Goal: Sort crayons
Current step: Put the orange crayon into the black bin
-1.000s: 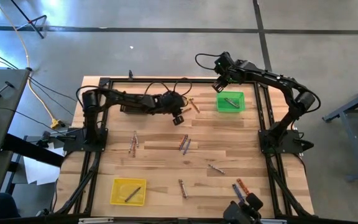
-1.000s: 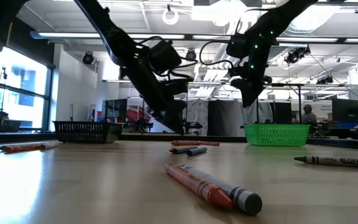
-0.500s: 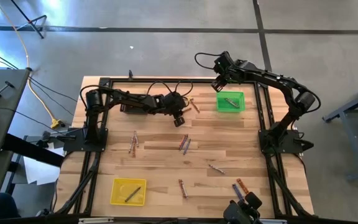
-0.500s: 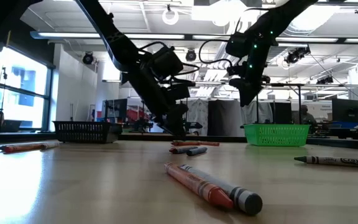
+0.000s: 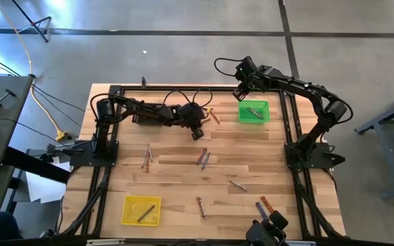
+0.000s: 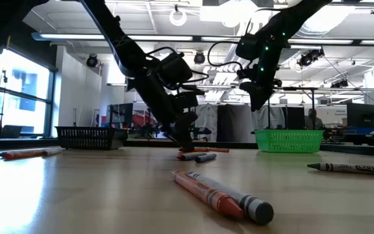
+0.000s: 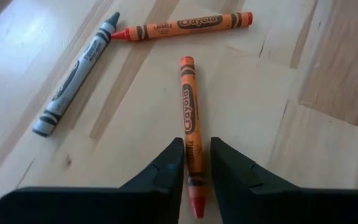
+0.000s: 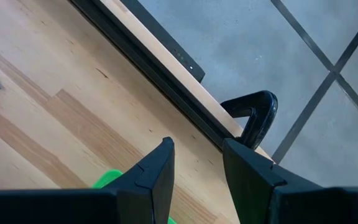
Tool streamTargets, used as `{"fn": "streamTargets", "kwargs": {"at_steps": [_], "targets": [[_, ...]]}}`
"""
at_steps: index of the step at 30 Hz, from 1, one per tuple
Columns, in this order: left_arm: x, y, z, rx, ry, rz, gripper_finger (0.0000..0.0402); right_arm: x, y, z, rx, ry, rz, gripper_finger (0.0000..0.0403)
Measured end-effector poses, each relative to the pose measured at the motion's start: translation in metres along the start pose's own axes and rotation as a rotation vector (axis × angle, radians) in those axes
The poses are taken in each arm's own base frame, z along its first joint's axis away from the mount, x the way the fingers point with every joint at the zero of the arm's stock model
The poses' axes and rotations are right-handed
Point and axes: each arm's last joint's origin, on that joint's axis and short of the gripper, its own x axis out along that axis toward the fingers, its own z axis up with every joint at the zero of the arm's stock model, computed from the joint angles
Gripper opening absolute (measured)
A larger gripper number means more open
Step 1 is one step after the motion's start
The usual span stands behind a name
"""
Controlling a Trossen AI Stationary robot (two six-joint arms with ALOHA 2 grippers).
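While the wooden table (image 5: pixel 252 164) carries scattered crayons (image 5: pixel 203 158), the right gripper (image 5: pixel 241 91) hangs, fingers apart, beside the green tray (image 5: pixel 253 111); the left gripper (image 7: pixel 196 163) has its fingers straddling an orange crayon (image 7: pixel 189 121), closing on it.

I read "Crayola" on the wrapper of the orange crayon (image 7: pixel 189 134) lying between my left gripper's (image 7: pixel 196 163) fingers, and again on the orange-red crayon (image 7: pixel 185 25) beyond it at twelve o'clock. In the low view, the dark crayon (image 6: pixel 350 168) at three o'clock carried "Crayola" too. I could read nothing else.
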Motion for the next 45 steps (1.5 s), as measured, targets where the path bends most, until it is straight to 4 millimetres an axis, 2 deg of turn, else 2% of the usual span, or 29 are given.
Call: {"fn": "streamTargets", "kwargs": {"at_steps": [5, 13, 31, 37, 45], "targets": [[-0.001, 0.000, -0.005, -0.031, 0.063, -0.002, 0.0008, 0.000, 0.000, 0.000, 0.000, 0.000, 0.003, 0.0130], [-0.004, -0.001, -0.005, -0.039, 0.067, -0.040, 0.0003, 0.000, 0.000, 0.000, -0.002, 0.000, 0.003, 0.0130], [-0.036, 0.000, 0.016, -0.026, -0.044, -0.045, 0.0001, 0.000, 0.000, 0.000, -0.027, 0.004, 0.003, 0.0130], [-0.066, 0.004, 0.025, -0.028, -0.052, 0.019, 0.0001, 0.000, 0.000, -0.001, -0.026, 0.010, 0.003, 0.0130], [-0.137, 0.014, 0.016, -0.010, 0.095, 0.173, 0.0001, 0.000, 0.001, -0.003, -0.030, 0.026, 0.021, 0.0130]]}}
